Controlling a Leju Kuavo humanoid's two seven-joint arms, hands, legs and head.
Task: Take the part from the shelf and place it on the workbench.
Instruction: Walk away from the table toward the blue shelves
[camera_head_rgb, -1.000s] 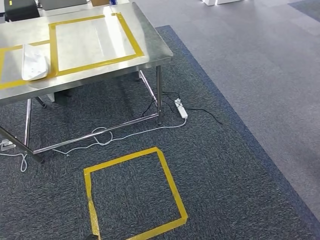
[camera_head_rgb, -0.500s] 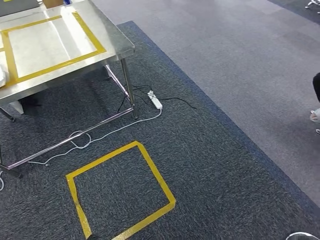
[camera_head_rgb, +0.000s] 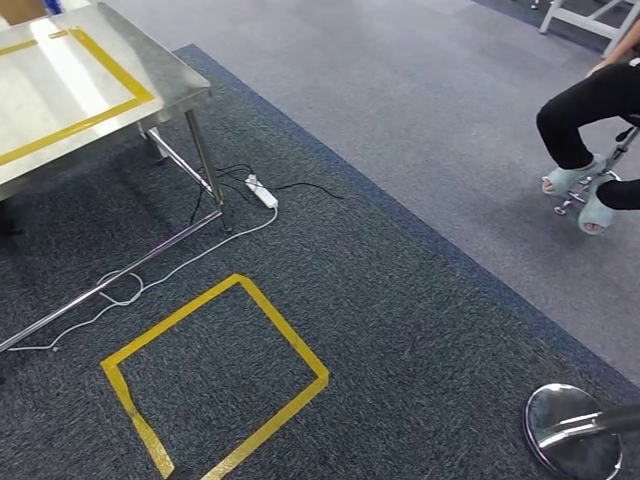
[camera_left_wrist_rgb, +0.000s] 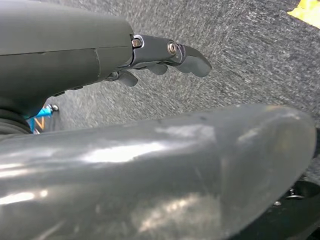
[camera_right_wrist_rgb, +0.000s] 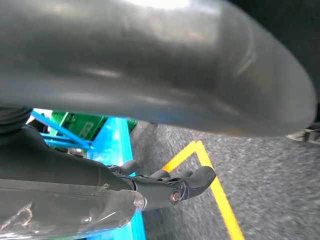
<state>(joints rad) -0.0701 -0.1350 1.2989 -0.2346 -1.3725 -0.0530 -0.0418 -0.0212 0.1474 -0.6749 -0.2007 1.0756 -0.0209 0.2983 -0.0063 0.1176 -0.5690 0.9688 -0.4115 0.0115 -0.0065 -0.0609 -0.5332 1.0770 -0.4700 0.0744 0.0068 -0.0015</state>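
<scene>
The steel workbench (camera_head_rgb: 75, 95), marked with yellow tape, stands at the far left of the head view. My left hand (camera_left_wrist_rgb: 151, 55) hangs over dark carpet, its fingers stretched out and nothing in them. My right hand (camera_right_wrist_rgb: 166, 185) also hangs with straight fingers and holds nothing. Beyond it stands a blue frame (camera_right_wrist_rgb: 117, 145) with a green panel (camera_right_wrist_rgb: 79, 125).
A yellow tape square (camera_head_rgb: 287, 335) lies on the dark carpet just ahead. A white power strip (camera_head_rgb: 261, 192) and cables (camera_head_rgb: 151, 275) trail by the bench leg. A seated person's legs (camera_head_rgb: 581, 110) are at far right. A chrome post base (camera_head_rgb: 573, 430) sits at lower right.
The camera has swung to the right: the workbench slid toward the left edge, the white item on it left the picture, and the seated person and chrome base came in.
</scene>
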